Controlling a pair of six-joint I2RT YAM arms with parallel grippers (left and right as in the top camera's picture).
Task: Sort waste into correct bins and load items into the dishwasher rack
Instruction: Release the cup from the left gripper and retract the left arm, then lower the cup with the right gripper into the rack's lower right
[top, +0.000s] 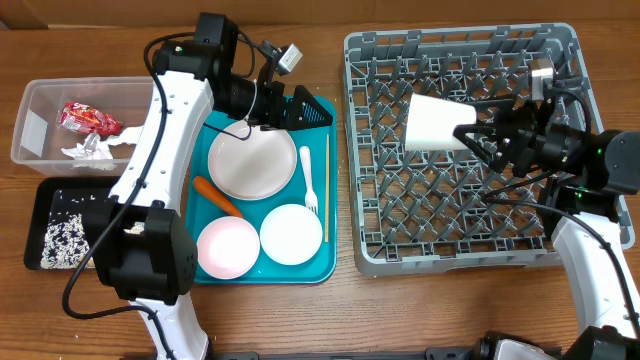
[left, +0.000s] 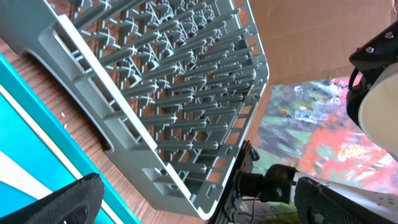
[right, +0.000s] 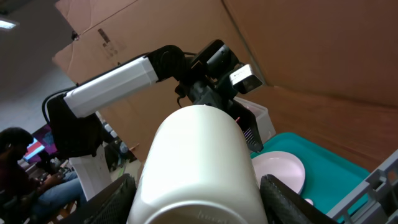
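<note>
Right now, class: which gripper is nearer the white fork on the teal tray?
Left. The left gripper hovers just beyond the white fork; the right gripper holds the white cup over the rack.

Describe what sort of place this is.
Likely a robotics lab mock-up of a dish station: a grey dishwasher rack and teal tray on a wooden table, cardboard sheets behind.

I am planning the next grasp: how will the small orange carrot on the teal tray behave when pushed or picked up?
The carrot looks round and tapered, so a push would probably roll it in a curve. It seems stiff and light, unlikely to bend. The plate and pink bowl lie close beside it, so it may bump them.
</note>
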